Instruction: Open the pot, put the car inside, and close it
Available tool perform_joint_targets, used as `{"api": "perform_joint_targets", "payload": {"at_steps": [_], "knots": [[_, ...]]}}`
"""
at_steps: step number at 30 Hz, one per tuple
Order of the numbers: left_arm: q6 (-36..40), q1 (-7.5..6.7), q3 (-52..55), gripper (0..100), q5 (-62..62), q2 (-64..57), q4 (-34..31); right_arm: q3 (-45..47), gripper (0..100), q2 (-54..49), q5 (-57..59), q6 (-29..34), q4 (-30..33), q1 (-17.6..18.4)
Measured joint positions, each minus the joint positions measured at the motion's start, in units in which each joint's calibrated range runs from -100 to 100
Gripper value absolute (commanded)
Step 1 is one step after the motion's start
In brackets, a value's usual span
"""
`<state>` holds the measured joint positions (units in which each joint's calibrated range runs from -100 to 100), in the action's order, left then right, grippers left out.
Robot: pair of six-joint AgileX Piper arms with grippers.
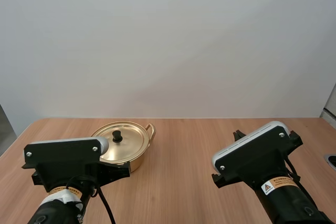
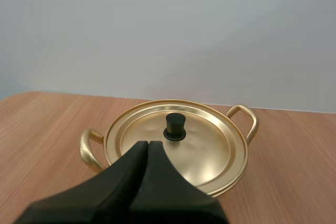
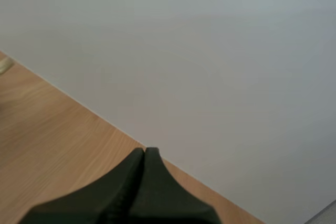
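while both jaws lie pressed together, the lidded pot sits on a wooden table.

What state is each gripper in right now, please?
Left gripper: closed, holding nothing, just before the round golden metal pot lid.
Right gripper: closed, holding nothing, above the light wooden table.

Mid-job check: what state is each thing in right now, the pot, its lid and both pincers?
pot: upright on the table, closed.
lid: seated flat on the pot, knob up.
left pincer: shut, empty, pointed at the lid.
right pincer: shut, empty, over bare table.
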<state>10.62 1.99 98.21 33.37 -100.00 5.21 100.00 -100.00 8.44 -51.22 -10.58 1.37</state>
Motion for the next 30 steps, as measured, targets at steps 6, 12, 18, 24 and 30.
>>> {"api": "perform_joint_targets", "payload": {"at_steps": [6,12,18,24,30], "knots": [[0.0,0.0,0.0,0,0.0,0.0,0.0,0.0,0,0.0,12.0,8.4,8.9,0.5],[0.0,0.0,0.0,0,0.0,0.0,0.0,0.0,0,0.0,22.4,18.6,10.9,0.5],[0.0,0.0,0.0,0,0.0,0.0,0.0,0.0,0,0.0,22.5,30.2,11.3,0.5],[0.0,0.0,0.0,0,0.0,0.0,0.0,0.0,0,0.0,22.5,37.3,11.5,0.5],[0.0,0.0,0.0,0,0.0,0.0,0.0,0.0,0,0.0,22.5,37.8,11.5,0.5]]}}
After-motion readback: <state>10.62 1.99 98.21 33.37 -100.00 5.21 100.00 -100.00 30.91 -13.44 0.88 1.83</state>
